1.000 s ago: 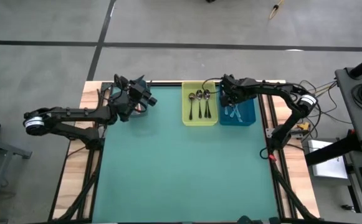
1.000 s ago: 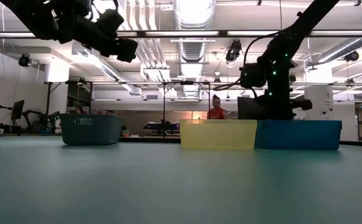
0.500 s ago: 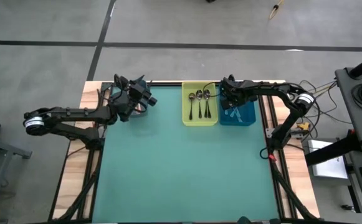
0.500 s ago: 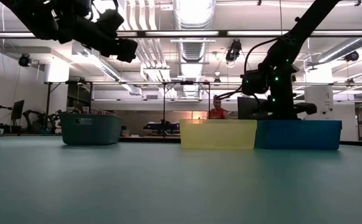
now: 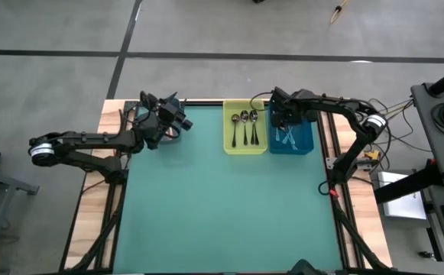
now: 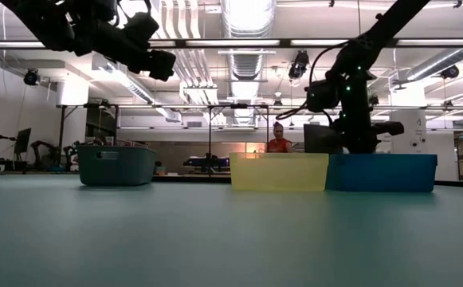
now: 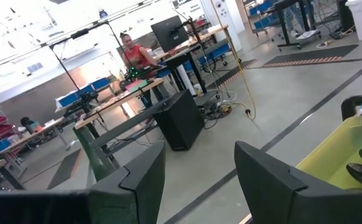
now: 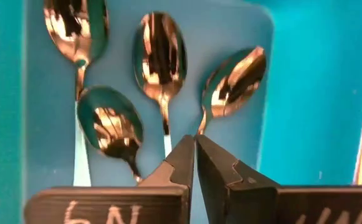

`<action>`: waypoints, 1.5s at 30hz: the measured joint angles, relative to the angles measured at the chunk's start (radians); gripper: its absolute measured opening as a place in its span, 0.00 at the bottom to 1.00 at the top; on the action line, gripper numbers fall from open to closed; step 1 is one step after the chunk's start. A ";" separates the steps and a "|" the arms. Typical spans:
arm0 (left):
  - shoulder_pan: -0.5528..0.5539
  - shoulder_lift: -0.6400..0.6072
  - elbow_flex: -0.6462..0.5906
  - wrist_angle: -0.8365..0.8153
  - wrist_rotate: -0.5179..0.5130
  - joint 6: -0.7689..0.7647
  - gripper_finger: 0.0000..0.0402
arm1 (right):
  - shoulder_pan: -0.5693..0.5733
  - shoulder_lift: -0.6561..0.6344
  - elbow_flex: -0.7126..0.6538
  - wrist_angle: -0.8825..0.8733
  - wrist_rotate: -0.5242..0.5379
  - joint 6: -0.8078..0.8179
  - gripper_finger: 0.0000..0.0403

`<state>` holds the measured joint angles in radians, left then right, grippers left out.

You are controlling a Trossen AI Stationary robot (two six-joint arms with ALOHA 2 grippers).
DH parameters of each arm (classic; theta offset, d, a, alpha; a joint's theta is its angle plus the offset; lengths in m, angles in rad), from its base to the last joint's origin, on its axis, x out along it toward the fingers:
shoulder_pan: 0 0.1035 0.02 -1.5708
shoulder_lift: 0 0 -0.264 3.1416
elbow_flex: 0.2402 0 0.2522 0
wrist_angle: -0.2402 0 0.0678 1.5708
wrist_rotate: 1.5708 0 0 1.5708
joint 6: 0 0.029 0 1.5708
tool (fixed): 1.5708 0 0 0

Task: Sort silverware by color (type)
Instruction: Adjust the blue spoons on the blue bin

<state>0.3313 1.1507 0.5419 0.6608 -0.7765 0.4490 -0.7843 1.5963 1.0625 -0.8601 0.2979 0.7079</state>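
Setting up a grasp is the step in hand, by judgement: the right pincer (image 8: 194,163), pressed together and holding nothing, hangs over the blue bin (image 5: 304,141) and should open so its tips can take a piece of the silverware below. Count: four pale-handled spoons (image 8: 162,59) in the blue bin; four dark-handled spoons (image 5: 244,126) in the yellow bin (image 5: 228,130) beside it; one grey bin (image 6: 116,164) at the surface's (image 5: 222,206) far left, contents hidden. Left pincer (image 7: 196,180), spread and empty, waits near that bin.

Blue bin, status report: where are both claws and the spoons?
Right claw shut, empty, over blue bin holding four spoons. Left claw open, raised over the teal bin. Four dark-handled spoons in yellow bin. Nothing in the way.
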 joint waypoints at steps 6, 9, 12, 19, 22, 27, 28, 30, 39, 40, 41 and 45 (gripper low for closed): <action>0.005 0.000 0.000 -0.026 -0.018 0.003 0.43 | -0.028 0.000 0.010 -0.028 -0.072 0.013 0.10; 0.012 0.000 0.000 -0.042 -0.066 0.009 0.43 | -0.043 0.000 0.010 -0.066 -0.073 0.048 0.18; 0.014 0.000 -0.002 -0.043 -0.097 0.013 0.43 | -0.049 0.000 0.006 -0.071 -0.070 0.066 0.28; 0.011 0.000 -0.002 -0.058 -0.098 0.007 0.43 | -0.048 0.021 0.002 -0.009 -0.070 0.108 0.41; 0.011 0.000 -0.002 -0.057 -0.099 0.007 0.43 | -0.048 0.033 0.001 -0.007 -0.070 0.112 0.42; 0.011 0.000 -0.002 -0.057 -0.099 0.006 0.43 | -0.048 0.052 -0.009 0.003 -0.065 0.112 0.40; 0.011 0.000 -0.002 -0.056 -0.099 0.006 0.43 | -0.048 0.054 -0.013 0.003 -0.062 0.112 0.39; 0.011 0.002 -0.002 -0.055 -0.098 0.006 0.43 | -0.048 0.057 -0.023 0.002 -0.062 0.114 0.38; 0.011 0.006 -0.002 -0.054 -0.098 0.006 0.43 | -0.048 0.057 -0.067 0.019 -0.059 0.133 0.35; 0.011 0.006 -0.002 -0.054 -0.098 0.006 0.43 | -0.048 0.057 -0.069 0.023 -0.059 0.133 0.34; 0.011 0.006 -0.002 -0.053 -0.097 0.006 0.43 | -0.048 0.057 -0.071 0.028 -0.059 0.132 0.34; 0.011 0.006 -0.002 -0.052 -0.097 0.006 0.43 | -0.048 0.058 -0.073 0.049 -0.060 0.130 0.29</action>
<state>0.3423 1.1572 0.5396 0.6084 -0.8738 0.4549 -0.8318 1.6539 0.9891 -0.8112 0.2375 0.8384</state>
